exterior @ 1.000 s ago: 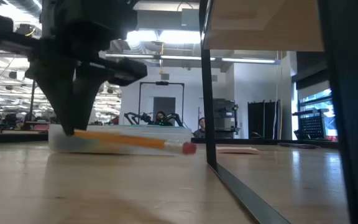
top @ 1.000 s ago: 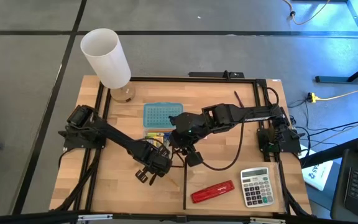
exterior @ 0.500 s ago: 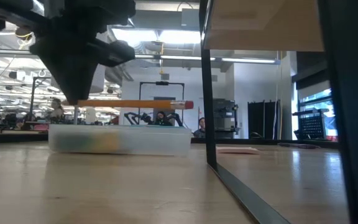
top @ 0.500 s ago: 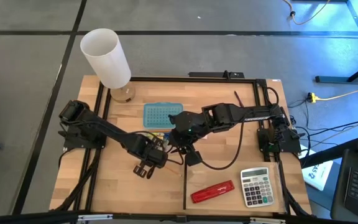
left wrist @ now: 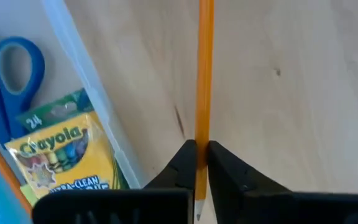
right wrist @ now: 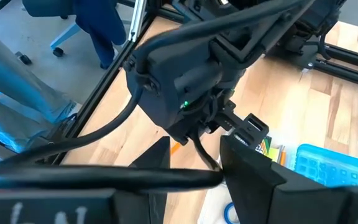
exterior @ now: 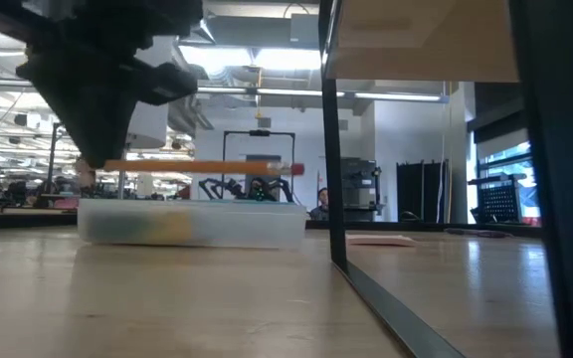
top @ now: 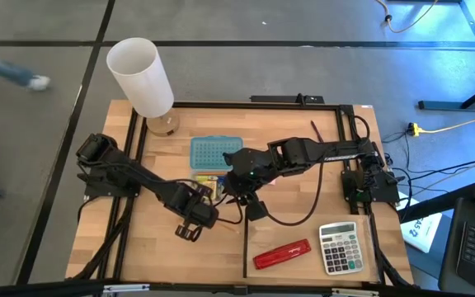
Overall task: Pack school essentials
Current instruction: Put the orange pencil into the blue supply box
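The left gripper (left wrist: 201,155) is pinched tight on an orange pencil (left wrist: 204,68), and the grip sits right down near one end, so nearly the whole shaft sticks out beyond the fingers. That's the risk as I read it: held so far off its middle, the pencil could pivot or slide in the fingers on the way over. If it goes in crooked, the far tip with the pink eraser (exterior: 295,169) may catch the wall of the clear case (exterior: 267,225) and stay propped on the rim.

From table height the pencil rides level, lifted clear of the counter (exterior: 217,298) and just above the case's top edge. Inside the case lie the crayon box (left wrist: 70,158) and the blue-handled scissors (left wrist: 17,53), just beside the pencil's path.

From above, the left arm reaches in from its base at the counter's left edge, wrist bent down over the front middle. The right gripper (top: 256,210) hovers just beside it, near the case, fingers spread and empty.
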{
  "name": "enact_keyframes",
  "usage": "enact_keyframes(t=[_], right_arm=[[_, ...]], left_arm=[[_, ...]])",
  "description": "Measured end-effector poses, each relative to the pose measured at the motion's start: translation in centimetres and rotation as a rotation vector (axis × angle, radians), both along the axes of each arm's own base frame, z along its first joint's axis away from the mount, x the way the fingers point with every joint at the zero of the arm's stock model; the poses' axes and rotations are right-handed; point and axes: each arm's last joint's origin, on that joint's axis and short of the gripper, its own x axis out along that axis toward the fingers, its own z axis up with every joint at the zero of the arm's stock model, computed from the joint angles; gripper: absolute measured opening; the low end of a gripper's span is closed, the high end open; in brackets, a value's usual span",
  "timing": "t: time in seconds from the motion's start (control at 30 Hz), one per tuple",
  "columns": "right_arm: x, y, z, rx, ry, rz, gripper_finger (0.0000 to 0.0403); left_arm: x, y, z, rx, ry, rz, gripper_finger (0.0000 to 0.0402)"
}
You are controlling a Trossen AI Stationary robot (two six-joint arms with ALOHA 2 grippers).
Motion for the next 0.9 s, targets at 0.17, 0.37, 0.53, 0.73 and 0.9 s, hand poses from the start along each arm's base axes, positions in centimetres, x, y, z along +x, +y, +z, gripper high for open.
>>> enact_keyframes(t=[0.17, 0.37, 0.53, 0.73, 0.9], right_arm=[[0.0, 0.0, 0.0, 0.000, 0.000, 0.000, 0.0142], [0.0, 0.0, 0.0, 0.000, -0.003, 0.000, 0.0142], [0.0, 0.0, 0.0, 0.000, -0.003, 0.000, 0.0142], [0.0, 0.0, 0.0, 0.000, -0.003, 0.000, 0.0142], [0.0, 0.0, 0.0, 0.000, -0.003, 0.000, 0.0142]], left_arm=[[-0.6, -0.6, -0.9, -0.010, 0.006, 0.027, 0.0018], [-1.6, -1.8, -1.7, -0.020, 0.020, 0.045, 0.0018], [-2.3, -2.6, -1.8, -0.021, 0.035, 0.066, 0.0018], [-3.3, -3.7, -1.9, -0.016, 0.055, 0.087, 0.0018], [-3.8, -4.5, -1.9, -0.007, 0.041, 0.119, 0.0018]])
